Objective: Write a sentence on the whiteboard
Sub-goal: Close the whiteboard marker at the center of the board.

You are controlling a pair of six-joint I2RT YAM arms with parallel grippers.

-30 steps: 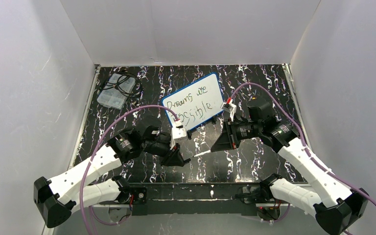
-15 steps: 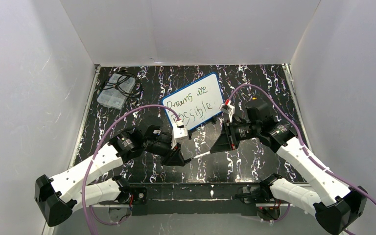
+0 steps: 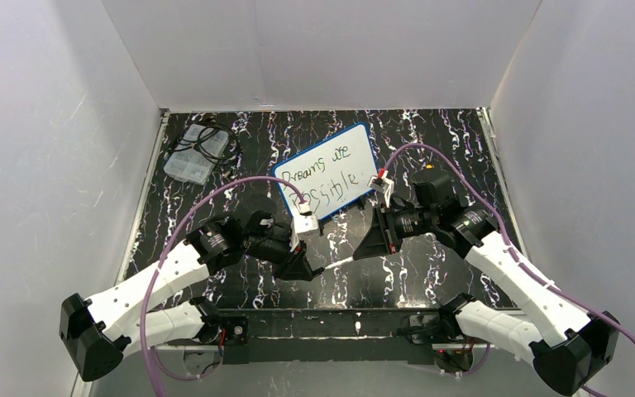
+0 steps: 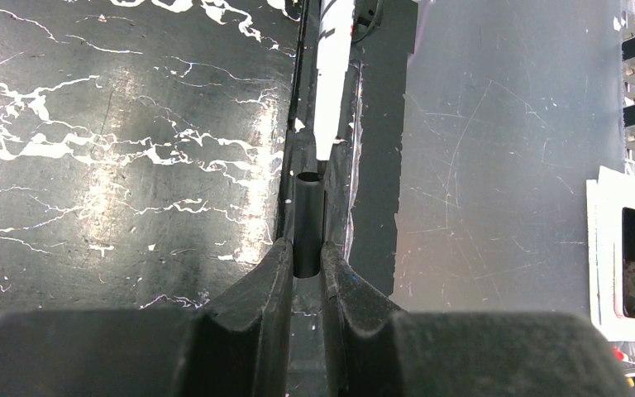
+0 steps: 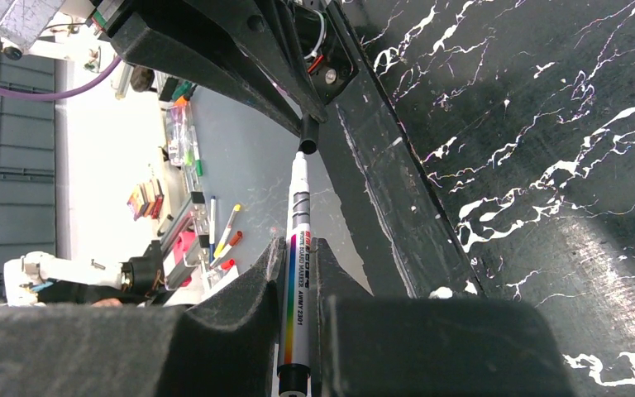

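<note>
Misalignment risk: my left pincer (image 4: 307, 246) clamped the cap (image 4: 307, 207), right pincer (image 5: 298, 245) clamped the marker (image 5: 299, 198), tip just ahead; off-axis push could slip either.

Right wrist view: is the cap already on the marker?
No, the marker ends in a bare white tip, and the black cap sits just ahead of that tip, not yet over it.

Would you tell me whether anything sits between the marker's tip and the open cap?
Nothing visible does. The marker in the right end effector points straight at the cap held by the left end effector, nearly touching.
</note>
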